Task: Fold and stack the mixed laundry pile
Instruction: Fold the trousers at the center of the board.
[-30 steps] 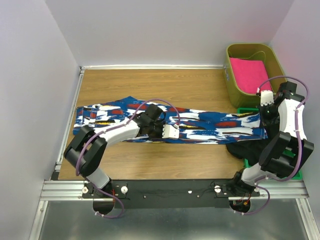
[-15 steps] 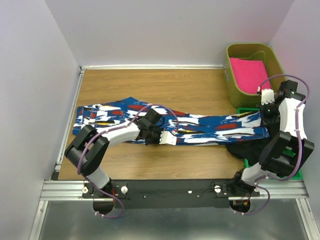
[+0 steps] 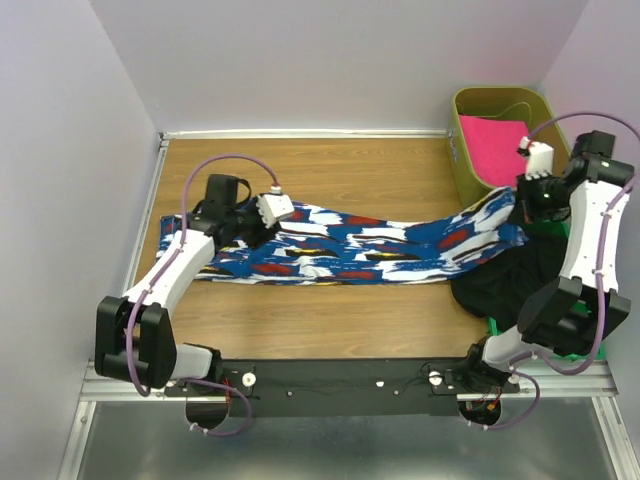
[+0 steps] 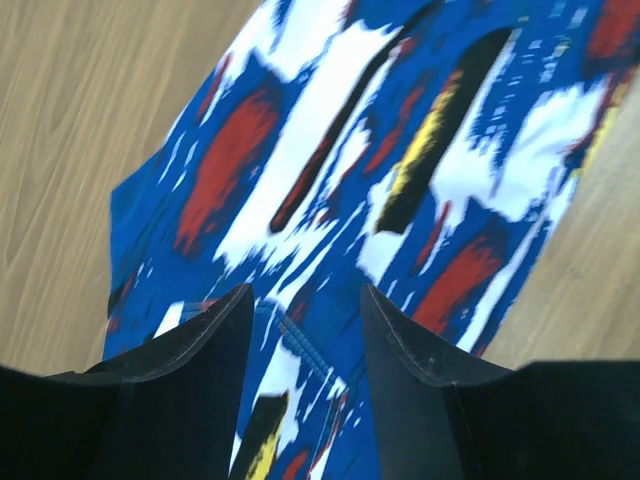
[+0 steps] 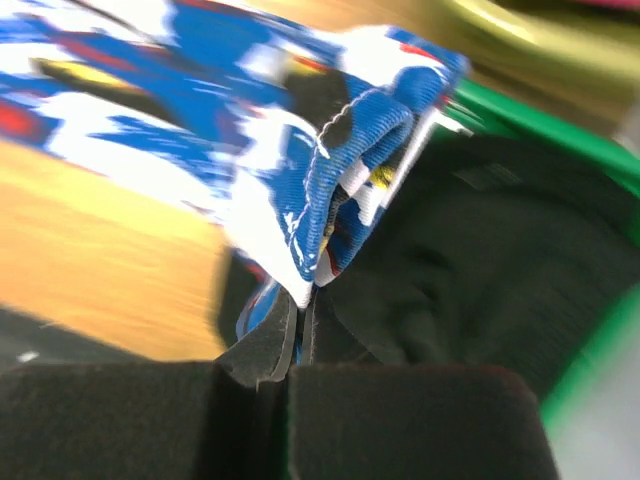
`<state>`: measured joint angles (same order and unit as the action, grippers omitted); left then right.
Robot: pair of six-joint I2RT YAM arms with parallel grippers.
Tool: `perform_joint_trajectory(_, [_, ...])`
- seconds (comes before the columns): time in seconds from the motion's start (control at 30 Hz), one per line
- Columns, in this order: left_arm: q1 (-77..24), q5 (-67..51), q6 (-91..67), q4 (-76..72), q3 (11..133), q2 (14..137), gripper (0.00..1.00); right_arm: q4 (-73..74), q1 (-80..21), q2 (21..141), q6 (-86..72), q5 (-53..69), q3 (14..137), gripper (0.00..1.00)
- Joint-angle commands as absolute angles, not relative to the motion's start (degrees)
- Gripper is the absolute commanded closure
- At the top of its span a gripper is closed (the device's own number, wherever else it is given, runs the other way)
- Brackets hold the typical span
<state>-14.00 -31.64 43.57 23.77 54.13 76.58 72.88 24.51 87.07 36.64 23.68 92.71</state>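
Observation:
The long blue cloth (image 3: pixel 350 245) with white, red and black blotches lies stretched across the wooden table. Its right end is lifted off the table. My right gripper (image 3: pixel 520 205) is shut on that end, and the right wrist view shows the bunched hem (image 5: pixel 340 140) pinched in my right gripper (image 5: pixel 300 310). Below that lifted end lies the plain black garment (image 3: pixel 510 280), which also fills the right of the right wrist view (image 5: pixel 480 250). My left gripper (image 3: pixel 240 225) hovers over the cloth's left part. In the left wrist view my left gripper (image 4: pixel 305 300) is open, with only the cloth (image 4: pixel 400 150) beneath.
An olive bin (image 3: pixel 460 160) at the back right holds a folded pink cloth (image 3: pixel 495 150). A green tray (image 3: pixel 492 325) lies under the black garment, its edge (image 5: pixel 560 150) close to my right gripper. Pale walls close in the left, back and right sides.
My left gripper opened, let go of the cloth's middle and swung left to its left part. My right gripper rose and drew back, lifting the right end.

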Motion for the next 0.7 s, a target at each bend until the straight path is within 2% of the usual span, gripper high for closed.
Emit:
perform_joint_trajectory(0.0, [-5.2,-35.9,39.6,25.1,54.6,76.5,0.44,74.2,11.7,85.8,28.9,37.3,90.0,0.99])
perform_joint_trajectory(0.2, [4.3,-39.1,39.5,28.0,55.7,77.3,0.44,54.1,-9.8,89.7,10.4,40.3,85.8,0.99])
perform_joint_trajectory(0.37, [9.8,-37.0,40.3,29.4,55.7,77.1,0.44,41.7,-28.3,101.3,3.4,32.4,87.9,0.99])
perform_joint_trajectory(0.43, [11.3,-36.3,41.2,30.4,55.8,77.0,0.44,36.6,-31.4,108.2,1.4,27.5,89.2,0.99])
perform_joint_trajectory(0.57, [15.7,-33.8,43.5,31.9,55.6,77.4,0.44,38.0,-36.0,121.3,0.2,22.4,96.9,0.99])
perform_joint_trajectory(0.67, [17.6,-33.6,45.6,33.9,56.0,78.4,0.44,37.4,-36.1,125.7,0.2,19.4,96.3,0.99])
